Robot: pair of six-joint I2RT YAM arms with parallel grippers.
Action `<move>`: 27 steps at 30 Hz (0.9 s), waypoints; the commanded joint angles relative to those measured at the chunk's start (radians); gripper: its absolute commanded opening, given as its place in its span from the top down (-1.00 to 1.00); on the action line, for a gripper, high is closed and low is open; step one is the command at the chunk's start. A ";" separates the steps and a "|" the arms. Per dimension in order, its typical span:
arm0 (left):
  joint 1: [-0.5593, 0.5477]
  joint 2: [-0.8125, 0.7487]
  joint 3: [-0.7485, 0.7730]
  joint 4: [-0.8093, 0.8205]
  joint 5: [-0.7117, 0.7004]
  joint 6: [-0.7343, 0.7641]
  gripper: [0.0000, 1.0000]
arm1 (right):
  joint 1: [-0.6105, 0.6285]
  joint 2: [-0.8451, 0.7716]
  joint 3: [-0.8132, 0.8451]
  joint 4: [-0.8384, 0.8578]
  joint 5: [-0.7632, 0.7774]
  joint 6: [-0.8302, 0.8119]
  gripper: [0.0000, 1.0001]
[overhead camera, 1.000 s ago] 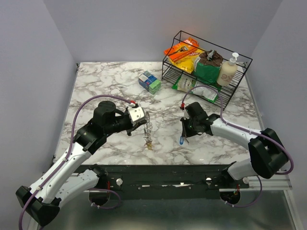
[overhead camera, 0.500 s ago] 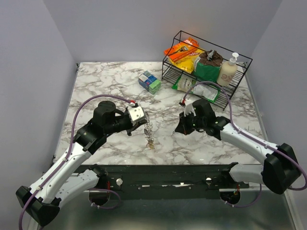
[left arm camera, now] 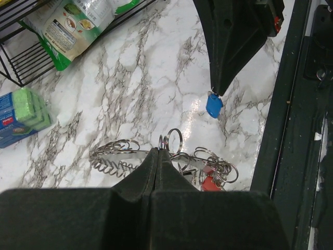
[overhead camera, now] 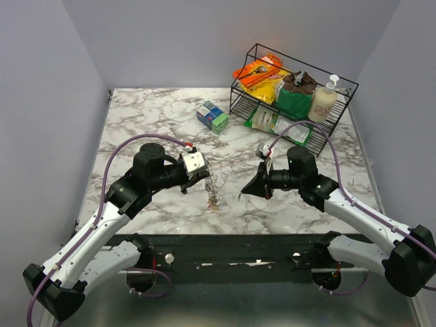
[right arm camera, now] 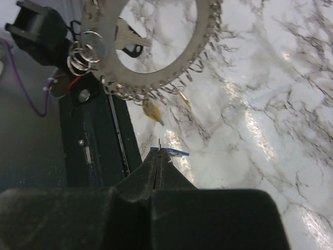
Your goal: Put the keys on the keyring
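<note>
Marble-patterned table (overhead camera: 136, 122) is lying under both arms, with grey walls standing around it. At the back right a black wire rack (overhead camera: 327, 129) is holding snack bags and a soap bottle (overhead camera: 323, 99), and a blue-and-green box (overhead camera: 213, 116) is sitting just left of it.

Left gripper (left arm camera: 157, 155) is reaching toward the table's middle with its fingers pressed together on the keyring (left arm camera: 117, 154), pinching the coiled wire at its near side. The keyring is hanging in the air above the marble, near the front edge, and is lying roughly level in the left wrist view. A red key (left arm camera: 208, 183) and a bunch of small rings (left arm camera: 222, 167) are dangling from its right side, and a yellow key (right arm camera: 152, 111) is hanging below the coil in the right wrist view.

Right gripper (overhead camera: 245, 193) is pointing at the keyring from the right, its fingers closed on the blue key (left arm camera: 214, 104). The key's blue head is sticking out past the fingertips, just beside the keyring but apart from it, over the marble.
</note>
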 commanded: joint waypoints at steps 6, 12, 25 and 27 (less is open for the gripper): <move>0.002 -0.005 0.010 0.062 0.061 0.000 1.00 | 0.006 -0.040 -0.009 0.107 -0.181 -0.039 0.99; 0.002 0.001 0.013 0.059 0.069 0.003 1.00 | 0.006 -0.040 0.015 0.106 -0.187 -0.049 0.99; 0.002 0.007 0.005 0.063 0.110 0.010 1.00 | 0.006 -0.011 0.086 0.107 -0.164 -0.109 0.99; 0.002 0.009 0.010 0.062 0.115 0.010 1.00 | 0.006 0.003 0.096 0.107 -0.165 -0.123 0.99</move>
